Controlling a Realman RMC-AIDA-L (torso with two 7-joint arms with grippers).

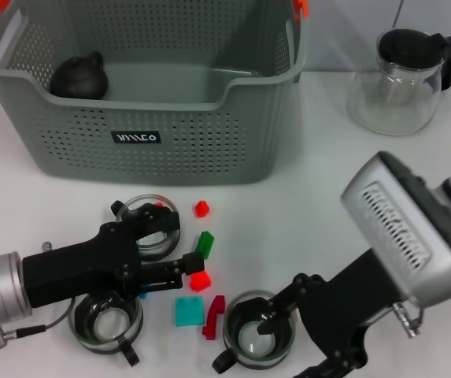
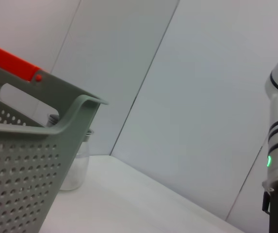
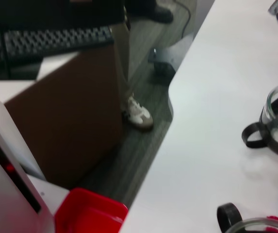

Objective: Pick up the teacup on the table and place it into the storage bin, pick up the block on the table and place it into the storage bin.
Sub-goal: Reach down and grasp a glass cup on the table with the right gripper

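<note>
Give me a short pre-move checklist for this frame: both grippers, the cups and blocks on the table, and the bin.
1. Left gripper on a block: not ok; its open fingers hover near the small red block on the table.
2. Block lifted: not ok; it sits at table level.
3. Right gripper on a cup: ok; one finger reaches inside the teacup nearest it, at the rim.
4. Grip firm on that cup: not ok; the gripper is still open.
5. Storage bin ready: ok; open top, with a dark round teapot in its left corner.
6. Remaining items: not ok; two other glass cups and several blocks remain on the table.
</note>
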